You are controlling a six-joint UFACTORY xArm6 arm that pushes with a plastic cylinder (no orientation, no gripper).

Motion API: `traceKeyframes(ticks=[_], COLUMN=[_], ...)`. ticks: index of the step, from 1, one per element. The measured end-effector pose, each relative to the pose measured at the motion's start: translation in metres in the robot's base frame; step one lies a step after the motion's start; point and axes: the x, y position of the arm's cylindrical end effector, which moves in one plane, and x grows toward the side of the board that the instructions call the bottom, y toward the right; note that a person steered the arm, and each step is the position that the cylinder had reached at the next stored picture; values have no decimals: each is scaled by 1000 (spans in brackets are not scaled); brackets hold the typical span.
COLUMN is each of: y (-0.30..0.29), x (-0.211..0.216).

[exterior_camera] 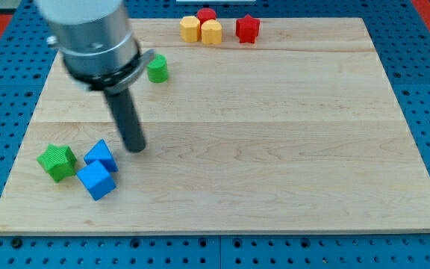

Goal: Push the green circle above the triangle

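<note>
While no hand is fitted, my tip (136,148) is seen beside the blue blocks (100,155), well below the green circle (157,69).

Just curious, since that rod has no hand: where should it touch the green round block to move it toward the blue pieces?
No grasp, only a push. My tip, now beside the blue triangle, should meet the green circle on its curved wall at the view's top-right, aimed through its centre; off-centre, a round block would likely slip aside.

Green circle (157,69) upright, top left
</note>
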Motion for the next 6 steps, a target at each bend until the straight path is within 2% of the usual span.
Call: traceKeyframes(ticks=[1, 2, 3, 5, 6], y=[85, 127, 116, -66, -70], x=[-38, -108, -164, -166, -129])
